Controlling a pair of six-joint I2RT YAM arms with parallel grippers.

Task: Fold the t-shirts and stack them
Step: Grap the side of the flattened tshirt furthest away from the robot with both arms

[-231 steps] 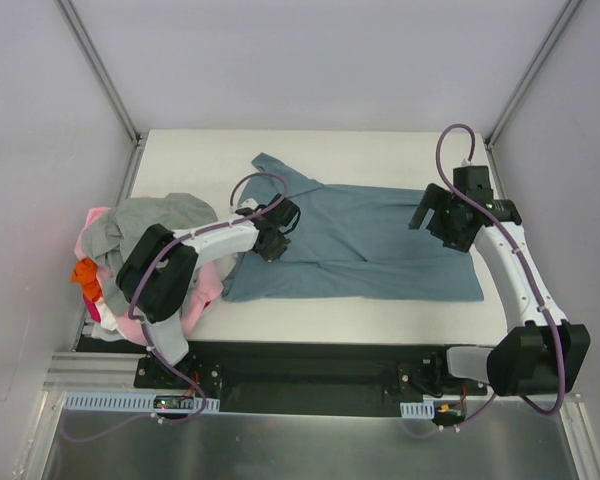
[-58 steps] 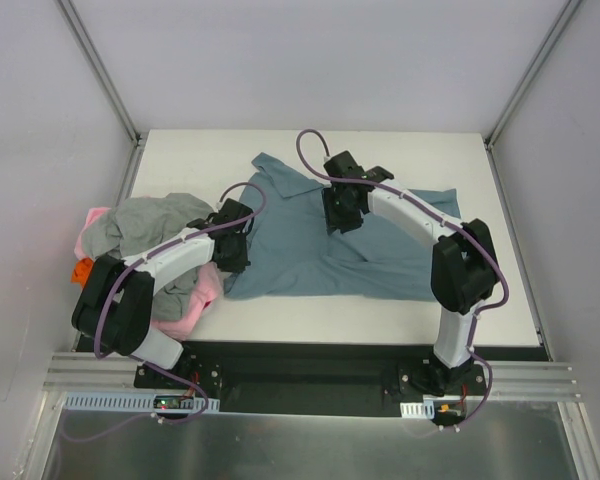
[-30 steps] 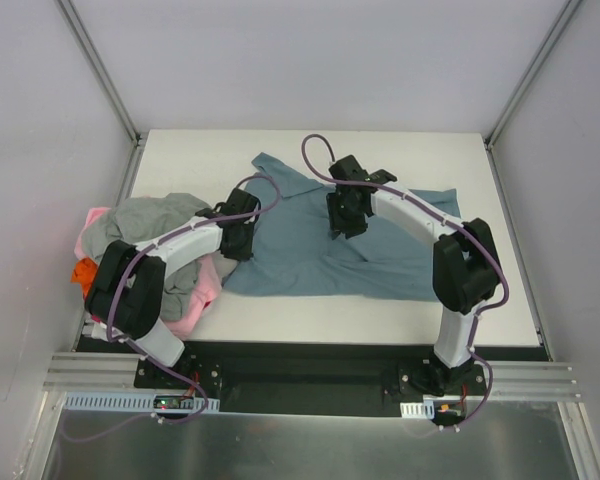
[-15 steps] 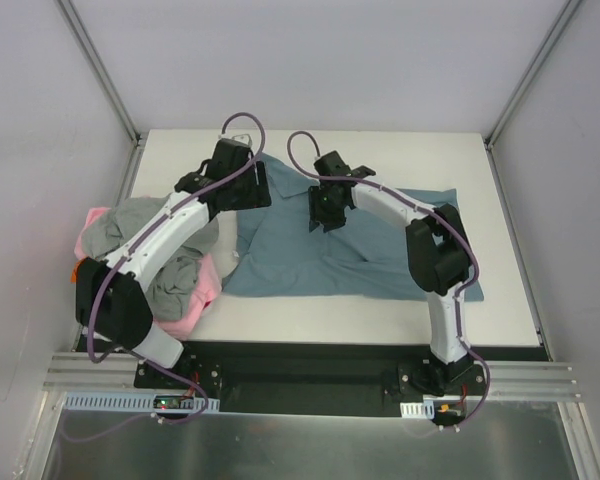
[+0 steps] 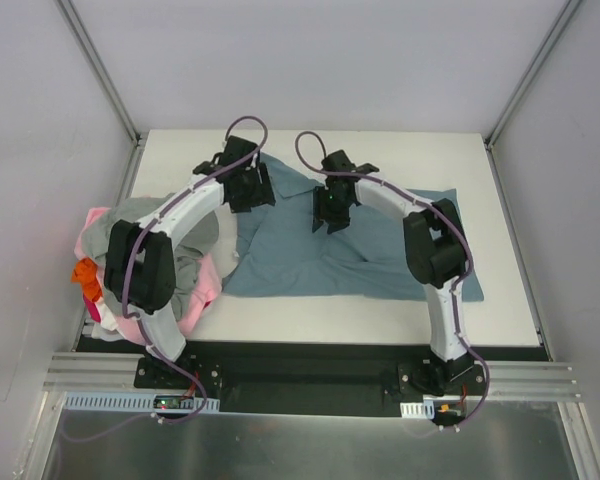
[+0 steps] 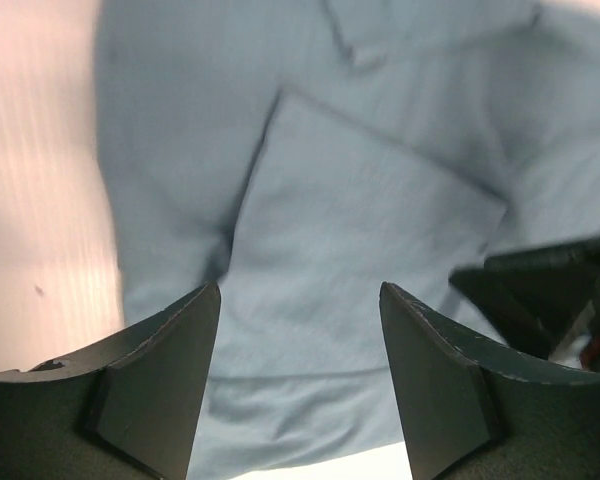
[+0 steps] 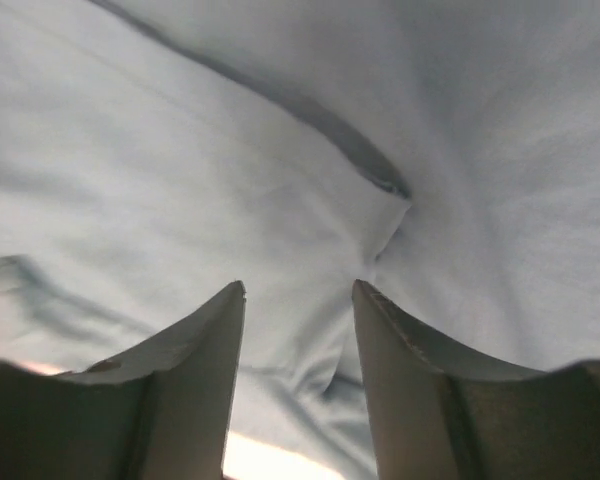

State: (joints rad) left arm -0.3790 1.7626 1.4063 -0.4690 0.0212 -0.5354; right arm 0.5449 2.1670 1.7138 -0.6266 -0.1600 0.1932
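Note:
A blue t-shirt (image 5: 380, 250) lies partly folded on the white table (image 5: 420, 150), with creases through its middle. My left gripper (image 5: 248, 192) hovers open over the shirt's far left part; in the left wrist view the left gripper (image 6: 300, 287) has blue cloth (image 6: 360, 210) with a folded flap below it. My right gripper (image 5: 330, 212) stands open just right of it, above the shirt's upper middle. The right wrist view shows the right gripper (image 7: 300, 285) over a puckered wrinkle (image 7: 385, 185), nothing pinched.
A heap of shirts sits at the table's left edge: grey (image 5: 165, 225) on top, pink (image 5: 195, 300) beneath, orange (image 5: 85, 272) at the far left. Metal frame posts (image 5: 100, 70) rise at the back corners. The right arm's black link (image 6: 550, 290) shows beside my left fingers.
The left gripper let go near the shirt's left edge, opened and swung to the far left part of the shirt. The right gripper shifted slightly left and is now less open.

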